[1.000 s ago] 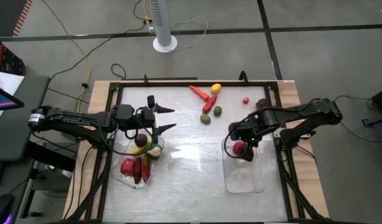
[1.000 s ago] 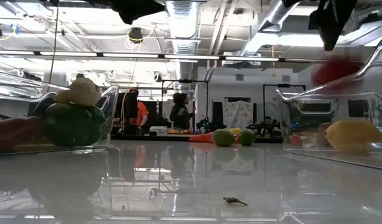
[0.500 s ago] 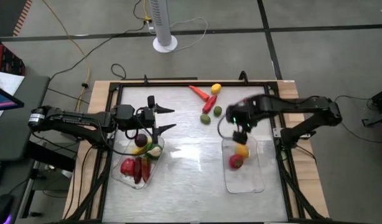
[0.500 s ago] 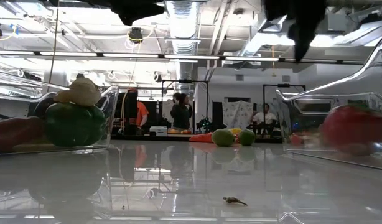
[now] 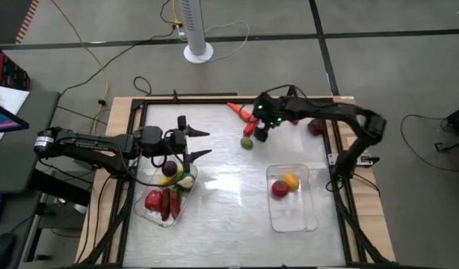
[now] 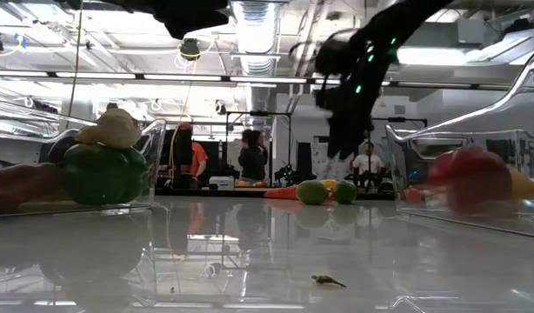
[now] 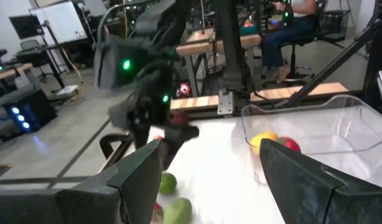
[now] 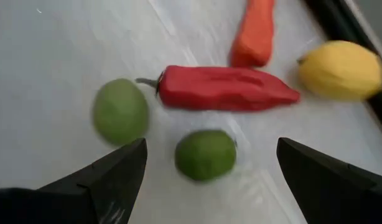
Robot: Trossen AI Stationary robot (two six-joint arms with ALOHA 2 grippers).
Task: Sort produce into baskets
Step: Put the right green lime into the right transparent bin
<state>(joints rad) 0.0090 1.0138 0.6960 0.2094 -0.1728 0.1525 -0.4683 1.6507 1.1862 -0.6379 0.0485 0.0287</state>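
Observation:
Loose produce lies near the table's far edge: two green limes, a red pepper, an orange carrot and a yellow lemon. My right gripper hangs open just above them, slanting down, with a finger on either side of the farther lime and no contact. The right basket holds a red piece and a yellow piece. The left basket holds several pieces. My left gripper waits open above that basket's far end.
A dark purple piece lies at the far right by the black frame that rims the table. The white tabletop between the two baskets is bare. People sit in the room beyond the table.
A red piece has dropped from my right gripper's place into the right basket and now lies beside the yellow one. The right gripper, open all the while, has swung from above that basket toward the far edge and the left. It has sunk and tipped down over the loose produce.

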